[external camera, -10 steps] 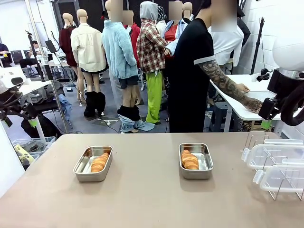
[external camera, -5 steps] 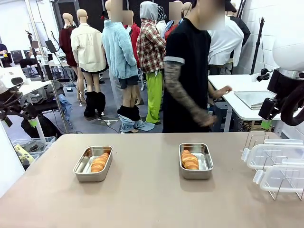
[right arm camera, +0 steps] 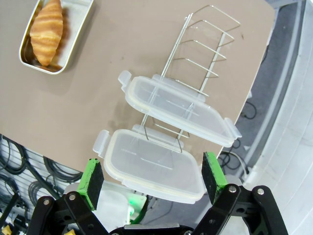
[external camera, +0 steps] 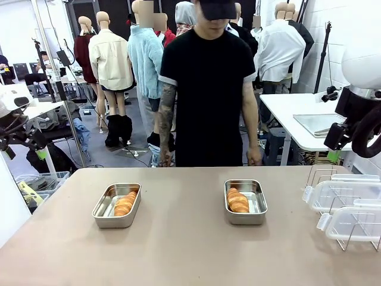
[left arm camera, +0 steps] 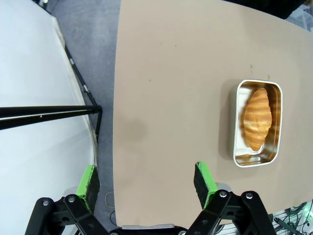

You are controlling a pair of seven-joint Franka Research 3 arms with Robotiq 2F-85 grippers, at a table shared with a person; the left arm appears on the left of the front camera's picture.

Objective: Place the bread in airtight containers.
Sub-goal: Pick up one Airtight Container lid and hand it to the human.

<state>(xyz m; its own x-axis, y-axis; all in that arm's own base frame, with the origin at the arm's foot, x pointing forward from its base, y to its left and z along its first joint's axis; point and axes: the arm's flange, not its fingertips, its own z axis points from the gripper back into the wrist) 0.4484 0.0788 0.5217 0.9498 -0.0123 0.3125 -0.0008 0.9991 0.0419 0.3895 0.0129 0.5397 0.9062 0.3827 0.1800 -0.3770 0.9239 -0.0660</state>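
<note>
Two open-topped steel tins sat on the table (external camera: 178, 256), and each held one croissant, making two croissants in all. Taking the table's middle in the front view as the dial's hub, the left tin (external camera: 113, 222) stood at about ten o'clock with the left croissant (external camera: 124, 203) lying in it. The right tin (external camera: 245, 218) stood at about two o'clock and held the right croissant (external camera: 238, 201). Two clear lids leaned in one wire rack (external camera: 318, 173) at three o'clock, the upper lid (external camera: 342, 193) just behind the lower lid (external camera: 351, 221). One person (external camera: 208, 89) stood at twelve o'clock across the table, both arms hanging down.

The left gripper (left arm camera: 146, 177) hung above the table's edge with its jaws spread wide and nothing between them. In its wrist view the left tin (left arm camera: 238, 122) and left croissant (left arm camera: 257, 119) lay at about three o'clock.

The right gripper (right arm camera: 151, 174) also gaped fully and held nothing, hanging over the two lids. From its wrist view the right tin (right arm camera: 80, 36) and right croissant (right arm camera: 46, 29) sat at eleven o'clock.
</note>
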